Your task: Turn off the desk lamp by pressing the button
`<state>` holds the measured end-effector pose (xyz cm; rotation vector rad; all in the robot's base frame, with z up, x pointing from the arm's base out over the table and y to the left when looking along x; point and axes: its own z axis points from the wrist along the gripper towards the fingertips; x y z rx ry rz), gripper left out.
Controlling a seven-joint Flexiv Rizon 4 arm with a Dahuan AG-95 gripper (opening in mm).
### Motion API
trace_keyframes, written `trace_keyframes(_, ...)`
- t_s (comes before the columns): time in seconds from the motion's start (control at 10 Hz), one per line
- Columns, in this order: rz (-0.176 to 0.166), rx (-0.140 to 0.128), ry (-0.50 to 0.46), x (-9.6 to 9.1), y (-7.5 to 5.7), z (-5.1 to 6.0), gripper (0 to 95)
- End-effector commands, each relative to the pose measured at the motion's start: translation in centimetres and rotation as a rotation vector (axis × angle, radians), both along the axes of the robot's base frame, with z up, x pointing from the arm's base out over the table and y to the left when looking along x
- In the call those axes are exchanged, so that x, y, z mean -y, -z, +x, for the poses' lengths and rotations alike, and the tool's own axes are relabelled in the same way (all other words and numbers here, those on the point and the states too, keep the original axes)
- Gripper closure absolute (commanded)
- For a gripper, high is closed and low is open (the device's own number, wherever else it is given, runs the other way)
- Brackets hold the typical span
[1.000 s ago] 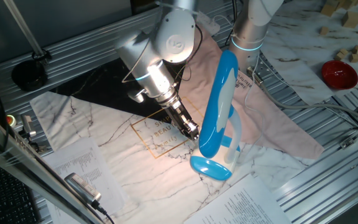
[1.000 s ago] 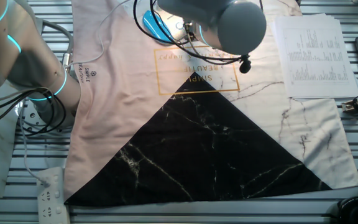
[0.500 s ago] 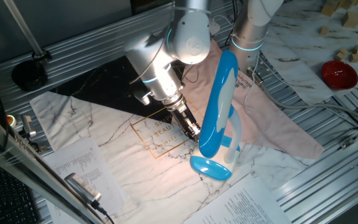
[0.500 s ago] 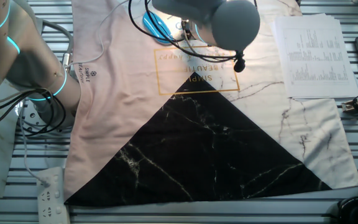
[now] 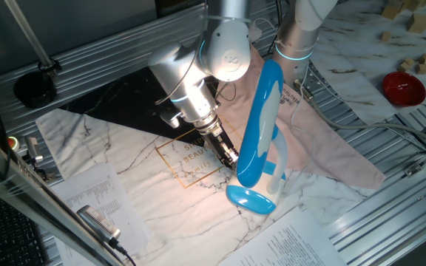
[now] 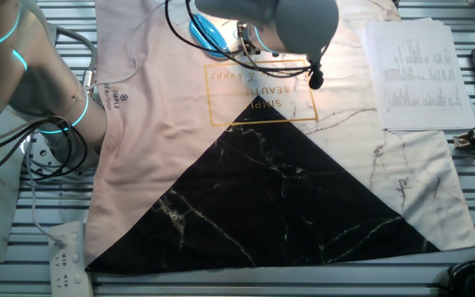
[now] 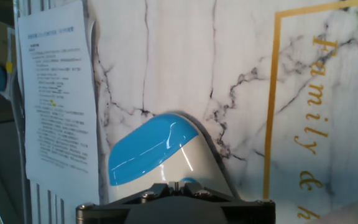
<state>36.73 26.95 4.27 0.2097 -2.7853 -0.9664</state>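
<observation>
The desk lamp stands on the marble-print mat, with a long sky-blue head [image 5: 261, 122], a white looped arm [image 5: 278, 164] and a blue oval base [image 5: 250, 198]. A warm glow lies on the mat under the head. My gripper [image 5: 230, 157] points down just left of the head, a little above the base. In the hand view the blue and white base [image 7: 151, 155] lies right below my gripper [image 7: 176, 185], whose fingertips meet, shut on nothing. In the other fixed view only a blue bit of the lamp [image 6: 204, 33] shows behind the arm.
A printed paper sheet [image 7: 58, 99] lies beside the base. A red bowl [image 5: 403, 87] and wooden blocks [image 5: 425, 63] sit at the far right. More papers [image 6: 408, 74], a power strip [image 6: 68, 260] and the mat's black triangle [image 6: 279, 198] show in the other fixed view.
The arm's upper joints have swung a little right. The gripper has stayed by the lamp's head, just above the base.
</observation>
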Motion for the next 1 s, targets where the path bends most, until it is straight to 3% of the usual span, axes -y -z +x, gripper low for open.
trace_keyframes(0.1,-0.004,0.004,-0.004,0.05,0.32,-0.15,95.0)
trace_keyframes(0.4,0.009,0.007,-0.011,0.01,0.81,-0.22,95.0)
trace_keyframes(0.5,0.030,0.002,-0.012,0.01,0.79,-0.22,95.0)
trace_keyframes(0.8,0.029,-0.011,-0.009,0.00,0.81,-0.32,95.0)
trace_keyframes(1.0,0.049,-0.023,-0.011,-0.02,0.80,-0.61,95.0)
